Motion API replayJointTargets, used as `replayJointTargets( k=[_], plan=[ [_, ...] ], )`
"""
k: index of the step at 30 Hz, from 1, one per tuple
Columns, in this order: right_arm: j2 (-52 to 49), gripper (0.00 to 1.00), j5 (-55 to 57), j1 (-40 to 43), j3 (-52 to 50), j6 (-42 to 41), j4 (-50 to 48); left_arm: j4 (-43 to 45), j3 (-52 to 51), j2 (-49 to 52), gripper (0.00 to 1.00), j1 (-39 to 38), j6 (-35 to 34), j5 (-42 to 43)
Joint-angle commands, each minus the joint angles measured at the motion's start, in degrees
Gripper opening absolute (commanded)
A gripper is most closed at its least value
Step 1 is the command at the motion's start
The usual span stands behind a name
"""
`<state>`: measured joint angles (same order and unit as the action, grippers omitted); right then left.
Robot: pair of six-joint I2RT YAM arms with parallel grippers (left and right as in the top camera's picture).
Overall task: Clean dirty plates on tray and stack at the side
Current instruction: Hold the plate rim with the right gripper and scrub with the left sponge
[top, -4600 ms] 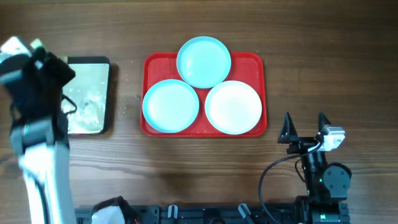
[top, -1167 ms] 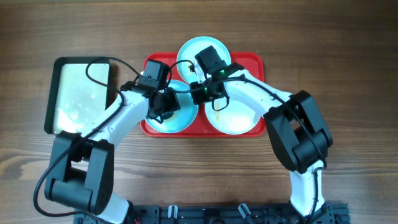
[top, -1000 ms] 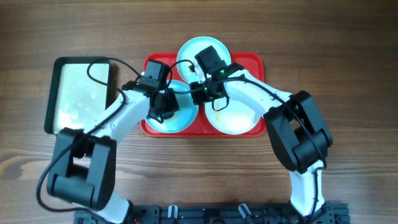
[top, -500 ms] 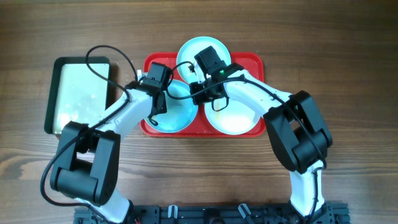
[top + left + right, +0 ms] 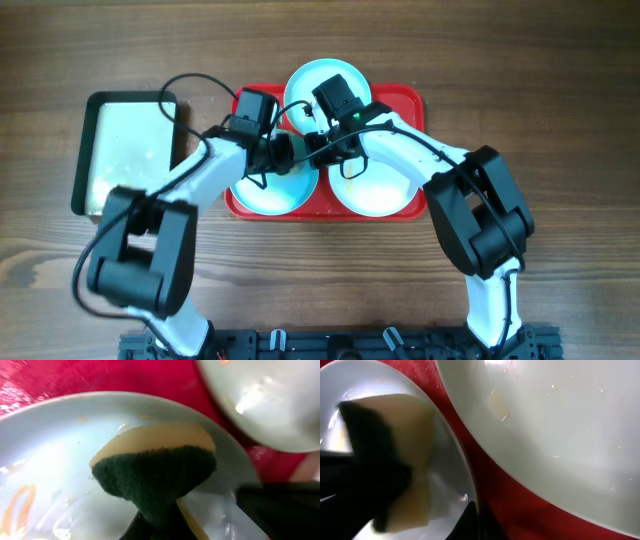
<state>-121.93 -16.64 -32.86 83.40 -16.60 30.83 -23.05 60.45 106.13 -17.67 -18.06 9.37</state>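
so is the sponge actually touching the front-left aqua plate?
Touching. Left wrist view: the sponge has its yellow face pressed against the aqua plate inside the rim, with no gap visible.

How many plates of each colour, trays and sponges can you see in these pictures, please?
Aqua-blue plates: 2
White plate: 1
Red tray: 1
Black-rimmed tray: 1
Sponge: 1
Total: 6

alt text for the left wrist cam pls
A sponge, dark green scouring side facing the camera over yellow foam, rests on the inside of a pale aqua plate, pinched from below by the left gripper. The red tray and a white plate lie behind.
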Motion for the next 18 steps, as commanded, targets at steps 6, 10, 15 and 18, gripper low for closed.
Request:
replayJointTargets(
  k=[6, 10, 15, 18],
  plan=[
    [-1.6, 0.04, 0.3, -0.4, -0.7, 0.1, 0.5, -8.0, 0.7, 3.7, 0.04, 0.0, 1.3, -37.0],
    [-1.6, 0.04, 0.4, -0.4, -0.7, 0.1, 0.5, -11.6, 0.7, 3.6, 0.04, -0.1, 1.2, -45.1],
    [-1.6, 0.04, 0.5, -0.3, -0.7, 0.1, 0.5, -14.2, 1.8, -1.2, 0.04, -0.1, -0.5, -44.1],
    [-1.6, 0.04, 0.5, -0.3, -0.7, 0.1, 0.5, -14.5, 2.2, -7.5, 0.04, -0.1, -0.5, -29.5]
  ],
)
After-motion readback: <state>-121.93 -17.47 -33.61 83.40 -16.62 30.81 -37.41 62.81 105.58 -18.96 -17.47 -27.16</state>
